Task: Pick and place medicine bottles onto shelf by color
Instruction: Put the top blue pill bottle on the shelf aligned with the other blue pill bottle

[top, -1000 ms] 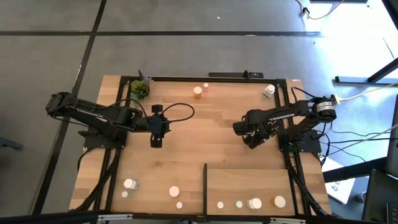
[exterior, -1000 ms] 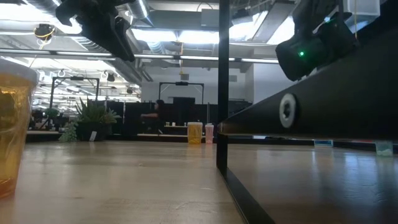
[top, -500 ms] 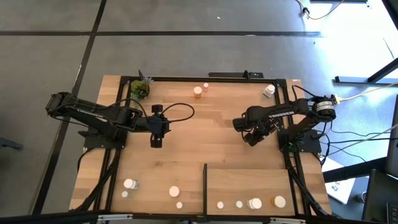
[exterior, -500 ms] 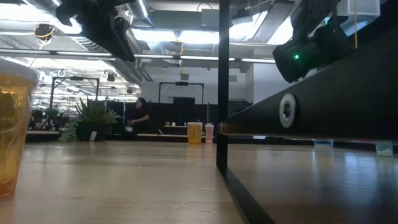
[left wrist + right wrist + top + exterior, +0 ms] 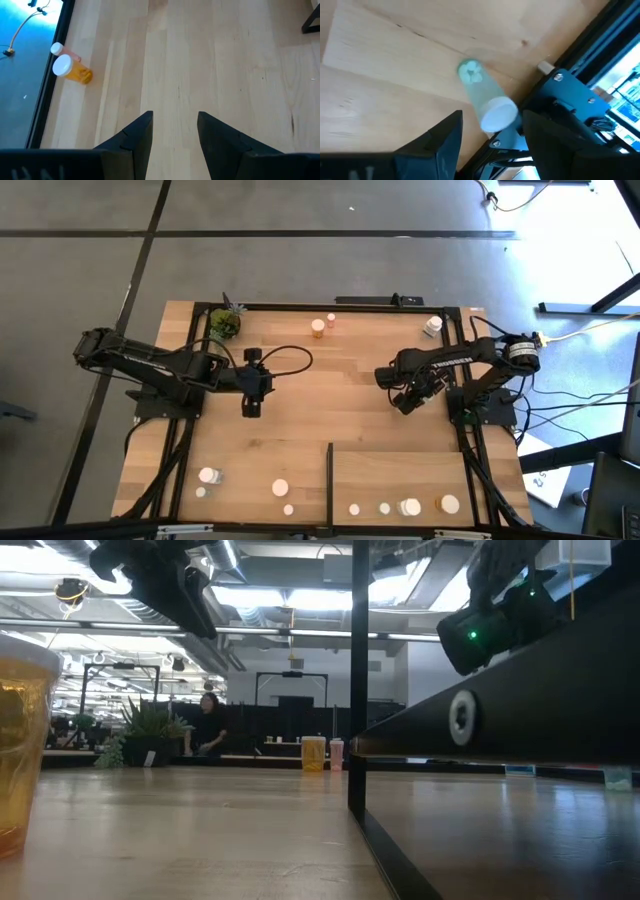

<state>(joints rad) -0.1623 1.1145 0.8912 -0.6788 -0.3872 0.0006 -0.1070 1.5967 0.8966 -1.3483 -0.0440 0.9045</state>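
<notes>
Right now the worktop (image 5: 300,395) carries bottles at far edge and near edge; shelf (image 5: 400,475) sits near-right w/ four bottles along its near side. Right end effector (image 5: 408,402) hangs right of centre, fingers apart, holding nothing. Its target, by my read: pale green bottle (image 5: 485,100) by the right arm's base, standing upright, white cap on top. It stands right of that end effector; right arm clearly nearer. Left end effector (image 5: 172,135), centre-left, open and empty, waits; orange bottle (image 5: 70,70) near far edge.
</notes>
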